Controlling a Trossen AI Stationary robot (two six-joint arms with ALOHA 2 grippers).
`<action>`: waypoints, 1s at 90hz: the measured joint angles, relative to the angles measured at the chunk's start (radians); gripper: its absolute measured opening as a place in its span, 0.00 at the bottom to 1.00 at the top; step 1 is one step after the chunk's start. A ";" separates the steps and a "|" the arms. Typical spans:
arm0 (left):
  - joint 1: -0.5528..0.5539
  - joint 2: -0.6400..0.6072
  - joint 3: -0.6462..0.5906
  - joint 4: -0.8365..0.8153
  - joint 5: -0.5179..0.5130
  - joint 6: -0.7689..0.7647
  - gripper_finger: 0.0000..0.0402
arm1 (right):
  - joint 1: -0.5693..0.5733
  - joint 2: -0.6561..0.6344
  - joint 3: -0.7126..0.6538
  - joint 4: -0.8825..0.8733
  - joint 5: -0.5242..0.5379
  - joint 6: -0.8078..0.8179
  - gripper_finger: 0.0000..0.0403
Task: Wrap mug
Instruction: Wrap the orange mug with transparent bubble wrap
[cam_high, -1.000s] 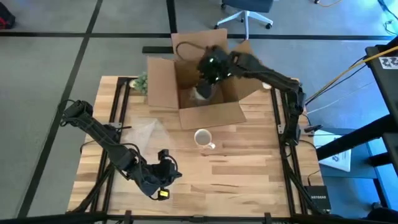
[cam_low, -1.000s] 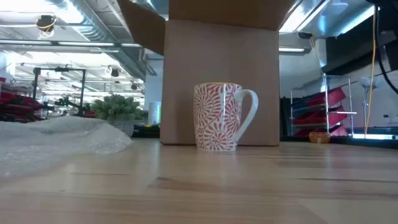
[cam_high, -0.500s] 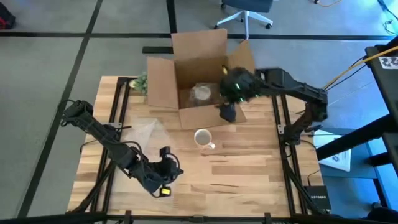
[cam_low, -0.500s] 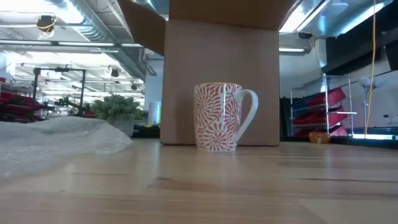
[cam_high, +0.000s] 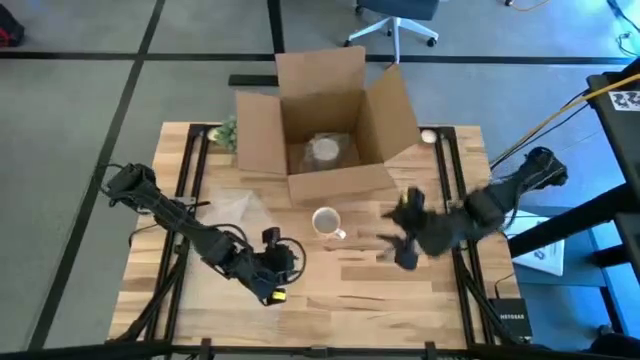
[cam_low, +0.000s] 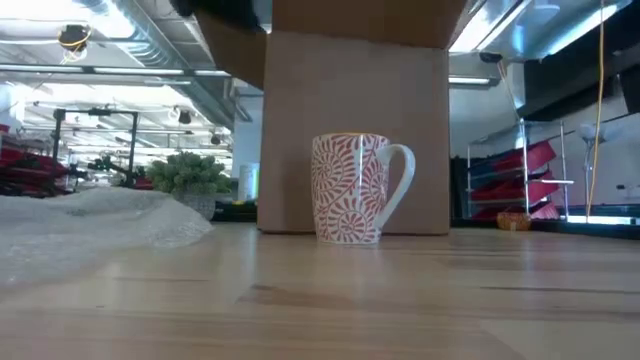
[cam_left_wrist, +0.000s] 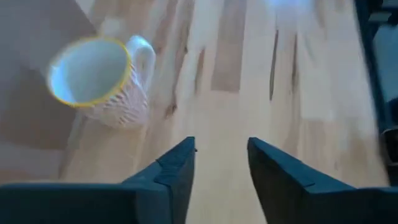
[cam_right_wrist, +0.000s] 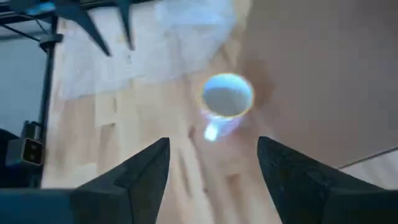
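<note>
Mug (cam_high: 325, 221), white inside with a red swirl pattern outside, stands upright near the middle of a wooden bench (cam_high: 400, 295), just in front of an open cardboard box (cam_high: 325, 140). Its handle points toward the right arm's side and the front edge. Nothing holds the mug and no wrap touches it. A sheet of clear bubble wrap (cam_high: 232, 208) lies flat on the bench beside the mug, toward the left arm's side, near but apart from it. Inside the box sits a pale rounded bundle (cam_high: 324, 151); what it is cannot be told. A small green plant (cam_high: 226, 131) shows at the box's far left corner. The left gripper (cam_high: 283, 260) hovers low over the bench, in front of the mug and slightly to its left, with its 2 fingers (cam_left_wrist: 174, 171) parted a little and empty. The right gripper (cam_high: 402, 238) hangs over the bench to the mug's right, pointed toward it, fingers (cam_right_wrist: 146, 168) spread wide and empty. Wrapping looks not yet begun. Risks from here, as a judgement: both arms sit close to the mug from opposite sides, so a careless reach could knock it over or push it against the box. The handle could catch a finger and spin the mug. The wrap is thin and lies flat, so fingers may slide over it or pinch only a corner, dragging it crooked.
</note>
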 joint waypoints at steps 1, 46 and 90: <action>0.005 0.006 0.000 0.001 0.009 0.002 0.37 | 0.011 0.000 -0.014 0.012 0.009 0.008 0.56; 0.236 0.073 0.000 0.137 0.089 0.261 0.52 | 0.241 0.132 -0.243 0.396 0.227 0.191 0.56; 0.362 0.163 0.001 0.158 0.248 0.601 0.52 | 0.243 0.361 -0.265 0.615 0.210 0.220 0.56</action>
